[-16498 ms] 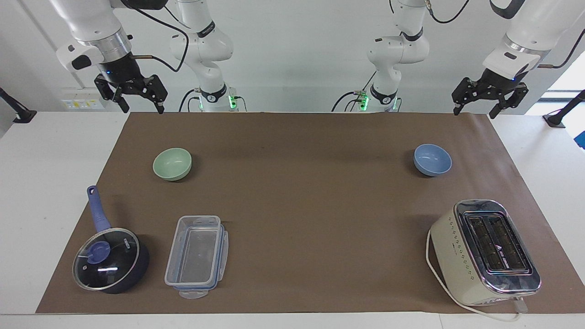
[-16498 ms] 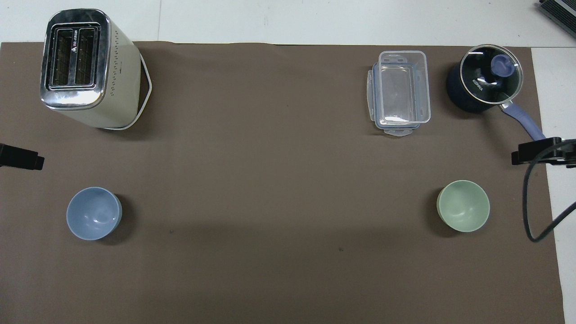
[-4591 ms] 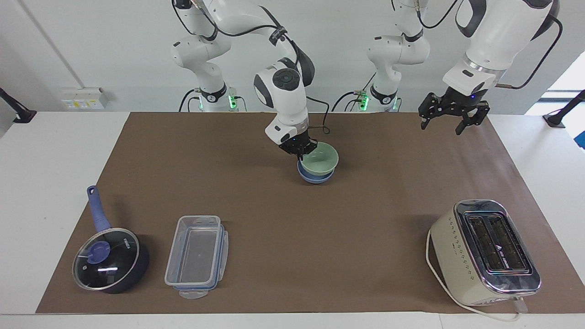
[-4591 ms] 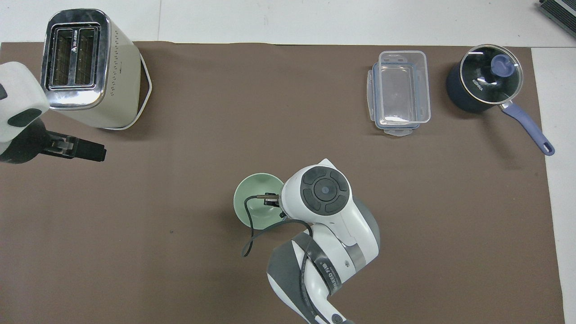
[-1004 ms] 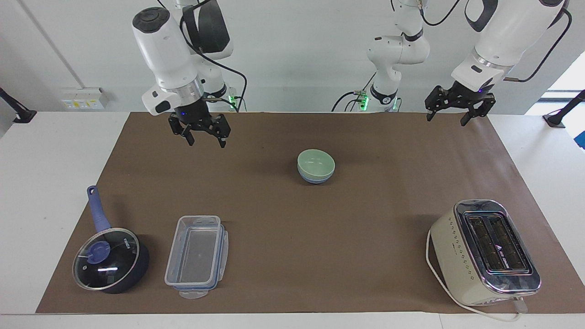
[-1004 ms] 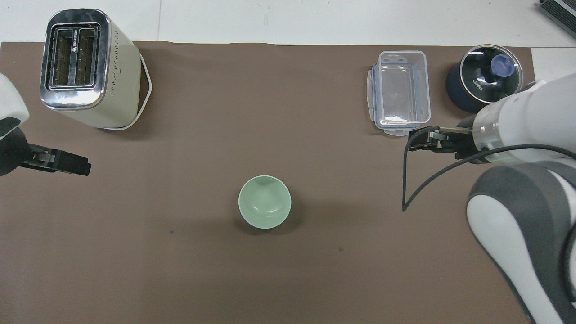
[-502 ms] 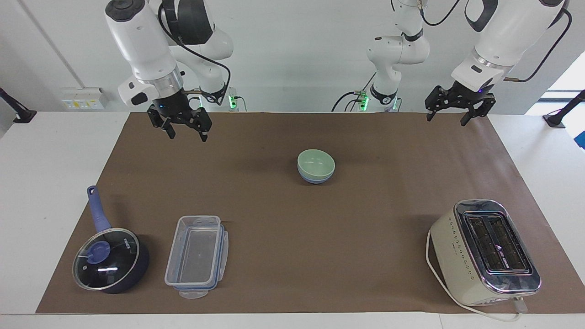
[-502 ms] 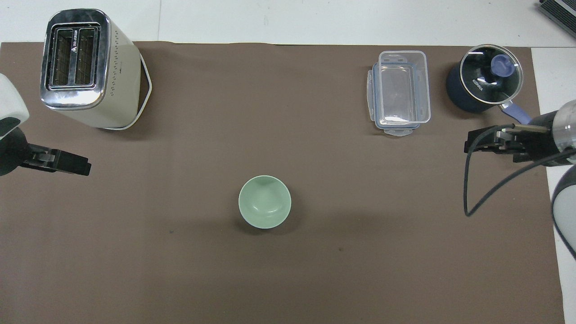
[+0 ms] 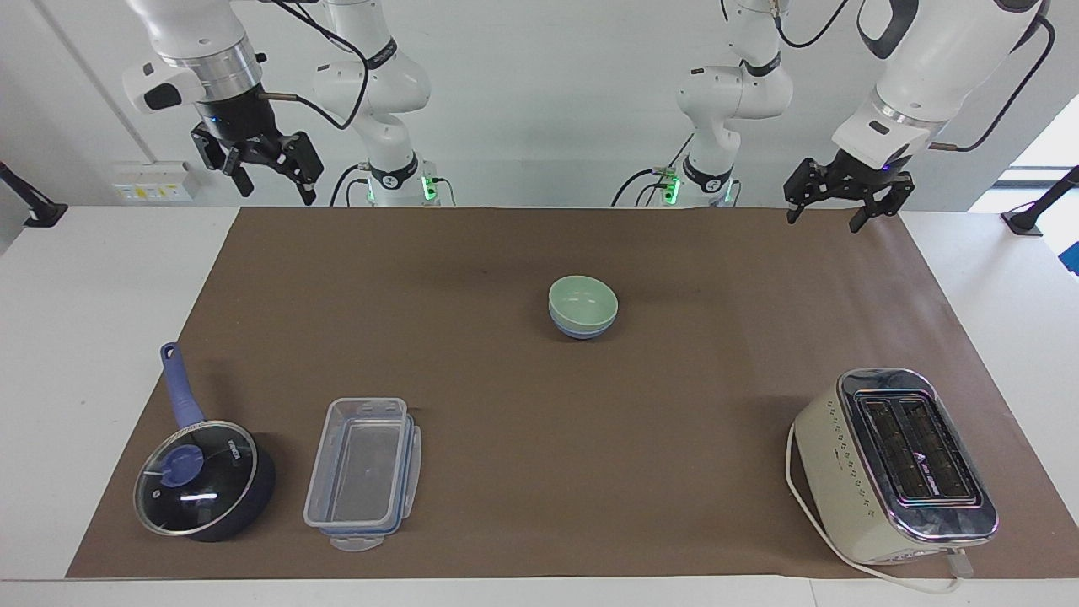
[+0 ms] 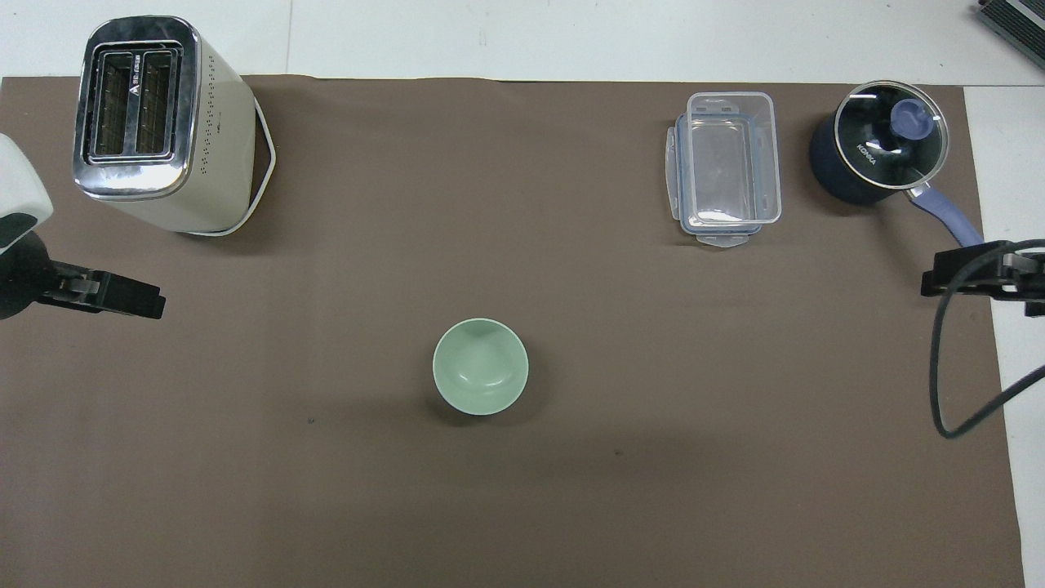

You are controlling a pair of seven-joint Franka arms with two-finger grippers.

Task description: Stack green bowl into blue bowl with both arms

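The green bowl (image 9: 582,300) sits nested in the blue bowl (image 9: 580,331) on the brown mat (image 9: 539,421), midway between the two arms' ends. In the overhead view only the green bowl (image 10: 480,366) shows; the blue bowl is hidden under it. My right gripper (image 9: 274,190) is open and empty, raised over the mat's edge at the right arm's end, and shows in the overhead view (image 10: 951,282). My left gripper (image 9: 822,221) is open and empty, raised over the mat's edge at the left arm's end, and shows in the overhead view (image 10: 135,298).
A cream toaster (image 9: 893,464) stands farther from the robots at the left arm's end. A clear plastic container (image 9: 362,472) and a lidded dark saucepan (image 9: 202,480) with a blue handle stand farther from the robots at the right arm's end.
My right gripper has risen and drawn back toward the right arm's end of the table, away from the stacked bowls. The left arm has moved a little, and the bowls, which stood apart, are now stacked.
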